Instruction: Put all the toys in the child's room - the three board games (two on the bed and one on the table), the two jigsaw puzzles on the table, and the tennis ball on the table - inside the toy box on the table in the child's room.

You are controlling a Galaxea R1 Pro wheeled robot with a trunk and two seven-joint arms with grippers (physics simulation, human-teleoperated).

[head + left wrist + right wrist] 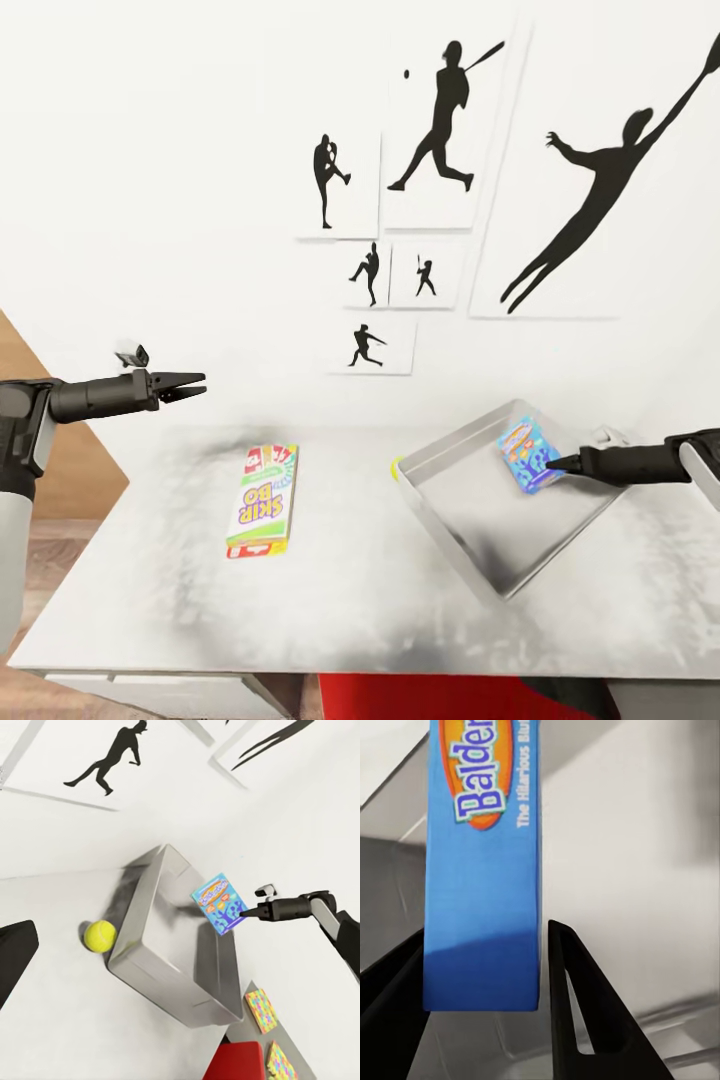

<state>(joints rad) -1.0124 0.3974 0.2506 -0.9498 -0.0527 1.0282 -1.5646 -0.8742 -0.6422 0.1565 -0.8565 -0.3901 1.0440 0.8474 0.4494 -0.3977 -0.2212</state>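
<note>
The table (380, 610) carries the toy box (480, 520), set cornerwise, and the white board game (263, 500) lies flat, its long axis pointing toward the wall. The right gripper (553, 463) has its jaws closed on the blue board game (527, 453), tilted above the box. The left gripper (195, 384) hovers with wide-open, empty jaws; the tennis ball (100, 936) touches the box's outer wall.

Below the right gripper's (553, 463) jaws the toy box (470, 540) lies open; only the held blue game (527, 455) fills them.
</note>
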